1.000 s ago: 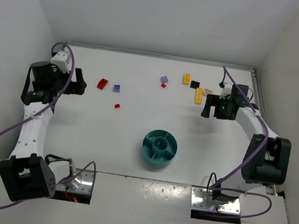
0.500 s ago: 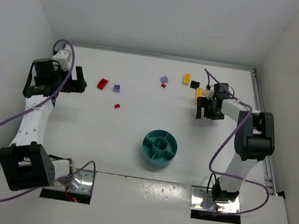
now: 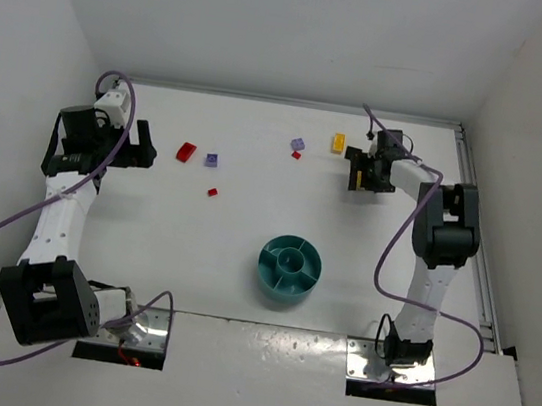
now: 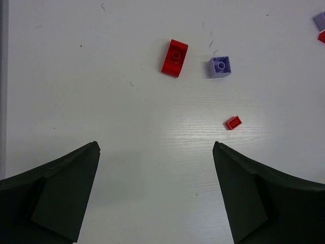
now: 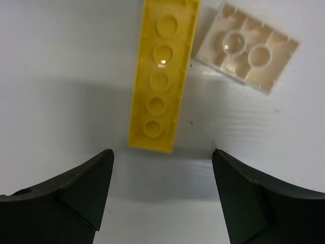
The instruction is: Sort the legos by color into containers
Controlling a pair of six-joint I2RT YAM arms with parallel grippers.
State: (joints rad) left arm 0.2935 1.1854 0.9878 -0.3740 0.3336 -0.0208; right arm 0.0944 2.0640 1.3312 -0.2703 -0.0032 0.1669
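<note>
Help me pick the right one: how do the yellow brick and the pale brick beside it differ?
The yellow brick is long and narrow, with one row of circles; the pale brick is shorter and wider, with two rings. The yellow brick lies in line with the gap of the right pincer; the pale brick sits askew, off to one side. Both lie flat on the white table.

Bright, even overhead light washes the white surface (image 3: 250, 210). The left wrist view shows a soft glare patch just right of centre. In the right wrist view, grey shadow pools from 6 to 9 o'clock beside the yellow brick (image 5: 163, 76).
</note>
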